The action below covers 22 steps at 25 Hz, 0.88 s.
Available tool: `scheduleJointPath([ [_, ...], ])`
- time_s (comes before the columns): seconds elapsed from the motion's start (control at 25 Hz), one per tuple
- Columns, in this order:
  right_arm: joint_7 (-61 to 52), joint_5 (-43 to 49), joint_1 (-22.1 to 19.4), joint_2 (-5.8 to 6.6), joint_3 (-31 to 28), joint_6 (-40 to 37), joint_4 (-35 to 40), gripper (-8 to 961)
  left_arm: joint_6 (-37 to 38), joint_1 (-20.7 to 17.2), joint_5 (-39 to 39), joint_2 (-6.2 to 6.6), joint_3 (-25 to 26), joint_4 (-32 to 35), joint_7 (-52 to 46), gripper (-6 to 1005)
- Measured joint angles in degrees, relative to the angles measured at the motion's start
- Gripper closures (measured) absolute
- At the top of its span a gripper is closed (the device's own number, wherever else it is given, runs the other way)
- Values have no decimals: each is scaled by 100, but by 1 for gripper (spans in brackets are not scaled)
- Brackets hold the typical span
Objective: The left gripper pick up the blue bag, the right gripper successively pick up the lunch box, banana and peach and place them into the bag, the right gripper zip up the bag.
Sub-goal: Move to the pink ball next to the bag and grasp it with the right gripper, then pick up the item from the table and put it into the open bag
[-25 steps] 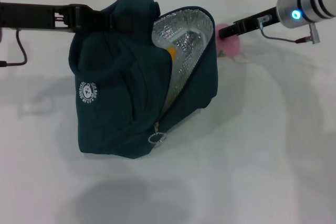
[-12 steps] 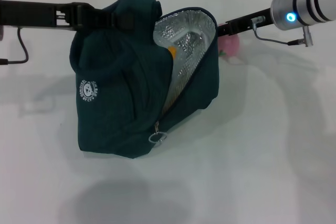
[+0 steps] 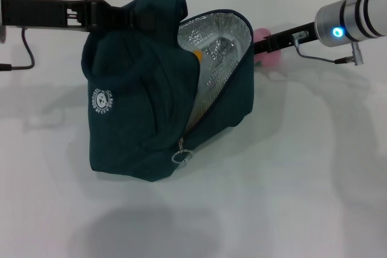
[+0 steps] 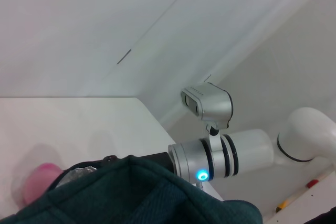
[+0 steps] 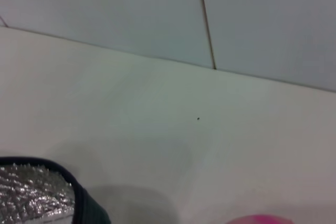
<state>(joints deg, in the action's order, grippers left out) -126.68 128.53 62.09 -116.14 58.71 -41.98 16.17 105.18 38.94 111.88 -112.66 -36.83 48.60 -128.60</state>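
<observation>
So the blue bag is the landmark here: it stands upright on the white surface, mouth gaping open toward the right side, with the silver foil lining showing all the way in. The round white logo faces the head camera on the bag's left flank, and the ring-pull zipper hangs at the bottom end of the opening, low on the bag's front.

The left gripper comes in from the left of the bag at the top and has the bag's upper fabric bunched up around it, so the jaws look clenched on the bag, holding it up. The fingertips themselves are buried in the fabric.

Inside the bag, a sliver of yellow-orange sits against the foil near the front lip of the opening, which is the banana. Deeper in the foil there's a clear shiny shape that may be the lunch box, but I can't tell for sure.

The right gripper reaches in from the right of the bag, its tip right at the bag's right rim. The peach is at that tip, just beside the bag's rim and outside it. Its pink shows above and below the black link, so the jaws appear to be open at the peach, though the fingers are partly hidden by the bag edge.
</observation>
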Motion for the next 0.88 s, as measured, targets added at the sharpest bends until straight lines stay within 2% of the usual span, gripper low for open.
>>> scheduleJointPath([
  [0.16, 2, 0, 0, -3, 1, 0, 4, 240, -8, 0, 1, 3, 0, 0, 1, 963],
  [0.48, 9, -48, 8, -5, 408, 73, 204, 402, -9, -29, 1, 29, 24, 0, 2, 963],
  [0.88, 11, -57, -21, -4, 440, 40, 329, 614, -6, -26, -17, 66, 35, 0, 2, 963],
])
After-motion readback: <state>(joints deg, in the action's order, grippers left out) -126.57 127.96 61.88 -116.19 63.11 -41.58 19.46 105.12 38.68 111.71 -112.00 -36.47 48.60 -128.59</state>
